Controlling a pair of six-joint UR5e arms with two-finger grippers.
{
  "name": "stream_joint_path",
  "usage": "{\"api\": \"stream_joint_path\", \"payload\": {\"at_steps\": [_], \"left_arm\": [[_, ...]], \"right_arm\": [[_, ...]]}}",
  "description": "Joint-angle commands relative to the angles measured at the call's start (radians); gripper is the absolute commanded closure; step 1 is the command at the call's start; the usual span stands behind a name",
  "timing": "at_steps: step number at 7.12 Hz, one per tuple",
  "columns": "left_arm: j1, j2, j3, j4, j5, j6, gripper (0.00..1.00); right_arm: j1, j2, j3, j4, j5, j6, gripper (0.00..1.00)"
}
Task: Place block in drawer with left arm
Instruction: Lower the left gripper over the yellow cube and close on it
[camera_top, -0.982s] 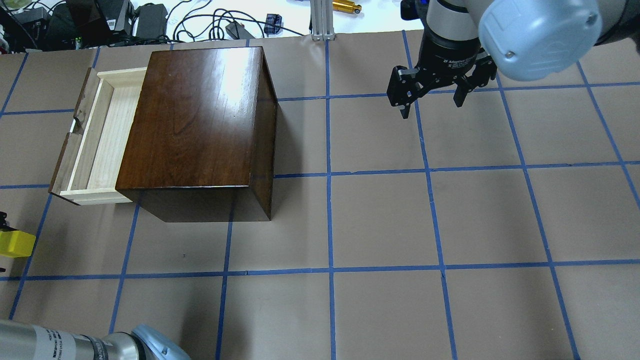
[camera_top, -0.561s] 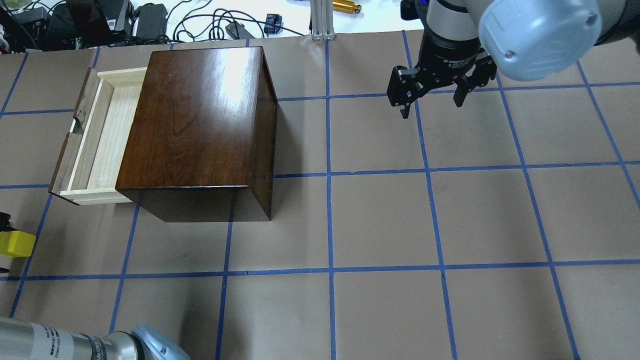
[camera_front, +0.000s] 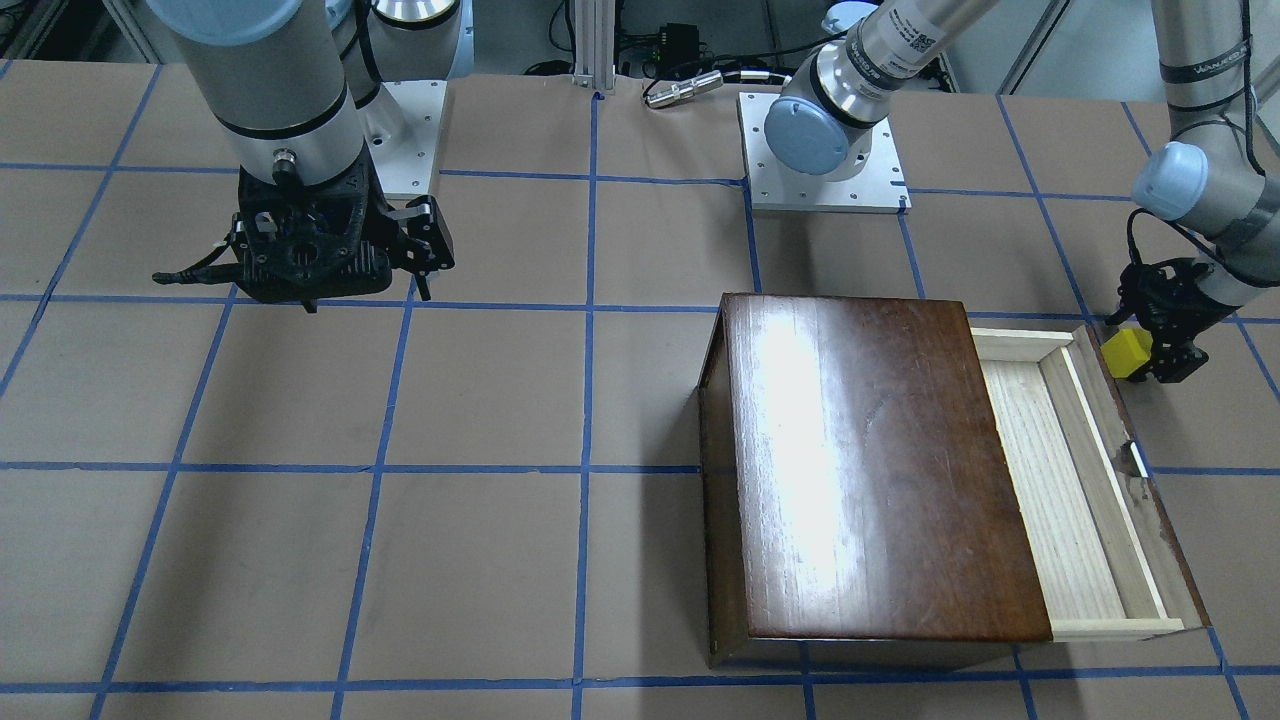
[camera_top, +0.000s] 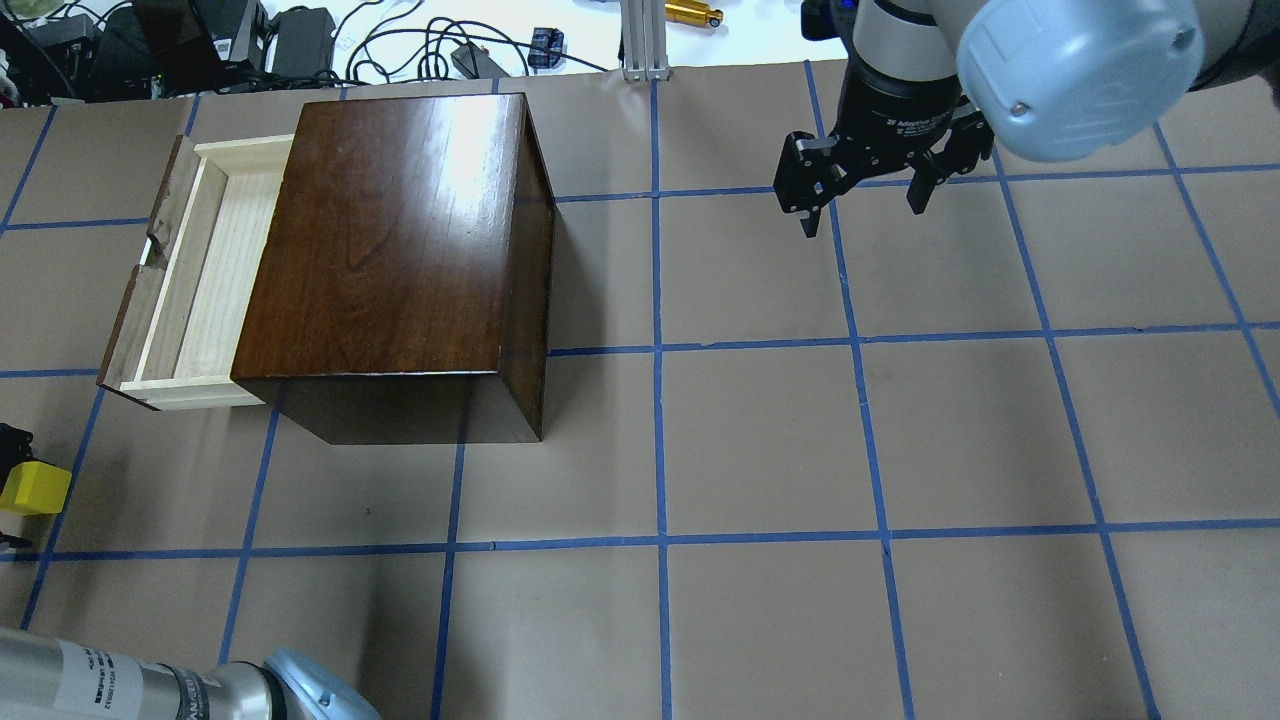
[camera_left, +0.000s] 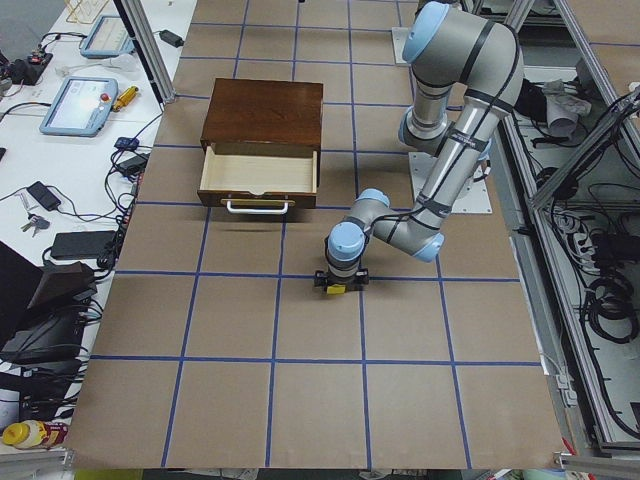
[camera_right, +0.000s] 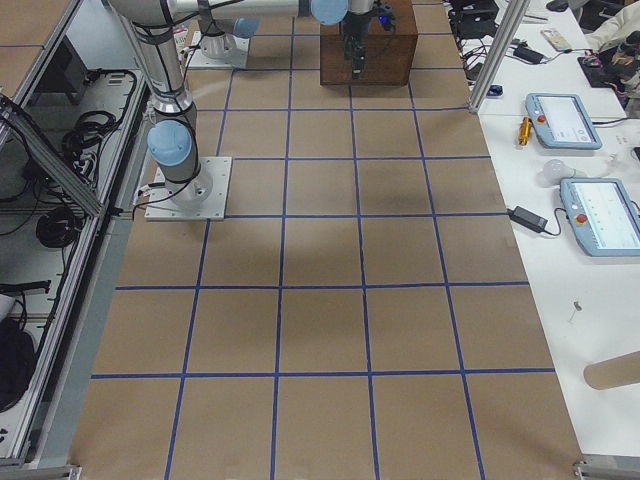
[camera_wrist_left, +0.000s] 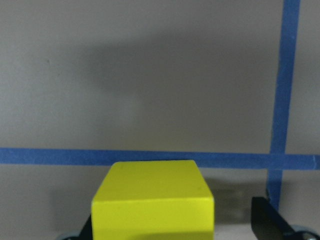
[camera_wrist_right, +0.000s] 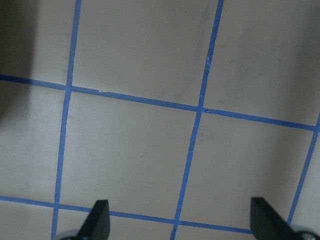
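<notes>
The yellow block (camera_top: 38, 487) sits near the table's left edge, in front of the open drawer (camera_top: 215, 280) of the dark brown cabinet (camera_top: 390, 240). My left gripper (camera_top: 10, 487) is open and straddles the block, one finger on each side. In the left wrist view the block (camera_wrist_left: 152, 200) lies close to the left finger, and the right finger (camera_wrist_left: 267, 222) stands apart from it. The front view shows the block (camera_front: 1124, 352) beside the drawer's (camera_front: 1060, 500) front corner. My right gripper (camera_top: 862, 215) is open and empty, high over the far right of the table.
The drawer is pulled out to the left of the overhead view and holds nothing. Its metal handle (camera_left: 258, 207) faces the block (camera_left: 337, 289). Cables and devices (camera_top: 300, 40) lie beyond the table's far edge. The table has a grid of blue tape (camera_top: 660, 350).
A little more of the left gripper's finger shows at the overhead view's left edge, and the left forearm has shifted slightly. The block has barely moved. The right arm is still.
</notes>
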Motion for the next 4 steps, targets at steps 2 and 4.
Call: {"api": "stream_joint_path", "payload": {"at_steps": [2,4], "left_arm": [[0.0,0.0,0.001,0.002,-0.001,0.003,0.58],[0.0,0.0,0.003,0.002,-0.001,0.003,0.91]], "right_arm": [[0.0,0.0,0.0,0.0,0.0,0.001,0.0],[0.0,0.0,0.0,0.0,0.0,0.001,0.0]]}}
